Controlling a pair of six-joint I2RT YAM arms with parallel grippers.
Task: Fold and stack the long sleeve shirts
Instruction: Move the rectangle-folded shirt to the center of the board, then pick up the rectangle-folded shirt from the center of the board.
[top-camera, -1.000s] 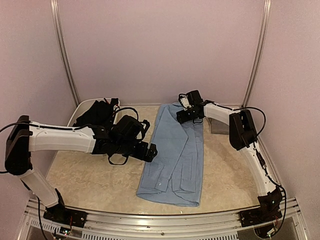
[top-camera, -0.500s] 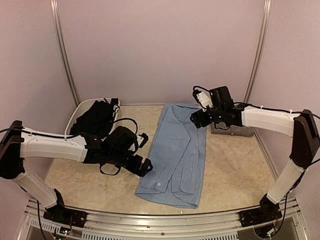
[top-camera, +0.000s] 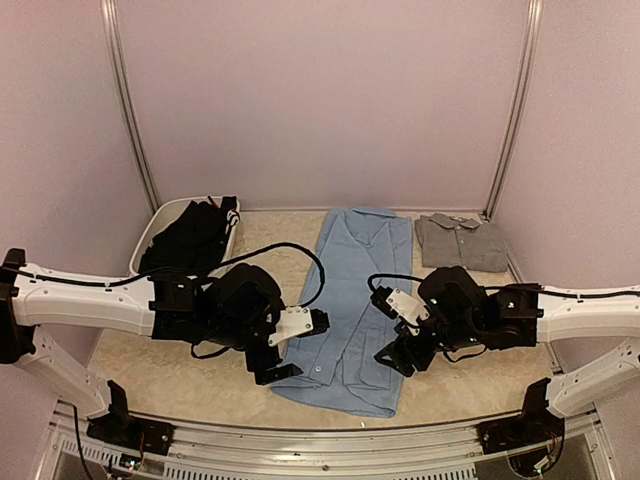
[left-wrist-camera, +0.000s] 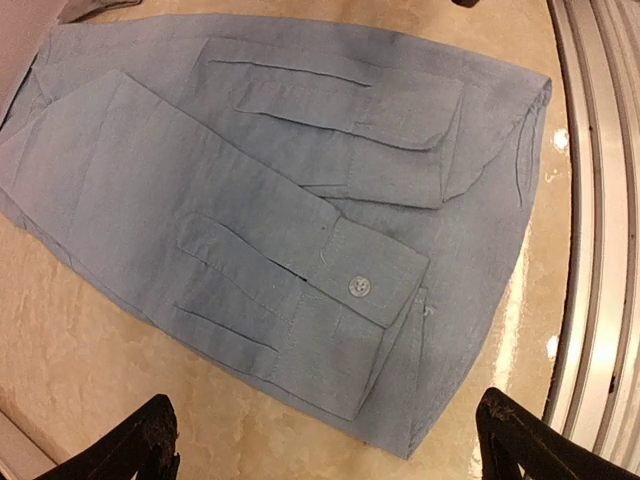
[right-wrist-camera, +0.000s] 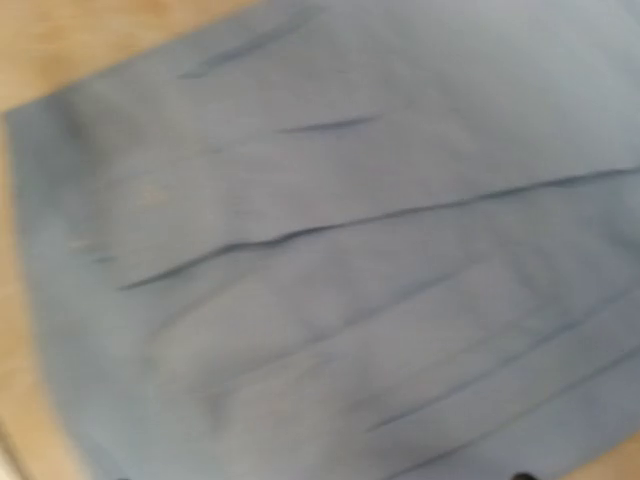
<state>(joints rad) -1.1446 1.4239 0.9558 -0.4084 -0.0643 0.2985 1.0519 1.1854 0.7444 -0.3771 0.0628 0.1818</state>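
Note:
A light blue long sleeve shirt (top-camera: 358, 290) lies flat along the middle of the table, both sleeves folded onto it, collar at the back. Its buttoned cuffs (left-wrist-camera: 372, 280) and near hem fill the left wrist view. My left gripper (top-camera: 295, 350) hovers at the hem's left corner, open, and its fingertips (left-wrist-camera: 150, 445) are spread with nothing between them. My right gripper (top-camera: 393, 357) hangs low over the hem's right side, open. The right wrist view shows the shirt's blurred blue cloth (right-wrist-camera: 330, 260) and some of the table. A folded grey shirt (top-camera: 460, 240) lies at the back right. A black shirt (top-camera: 190, 235) is heaped in the tub.
The white plastic tub (top-camera: 150, 235) stands at the back left corner. A metal rail (top-camera: 300, 440) runs along the near table edge, close in front of the shirt's hem. Pale walls close in the back and both sides.
The right arm has swung from the shirt's collar end at the back down to the near hem, uncovering the grey shirt. The left gripper has moved nearer and turned toward the hem's left corner.

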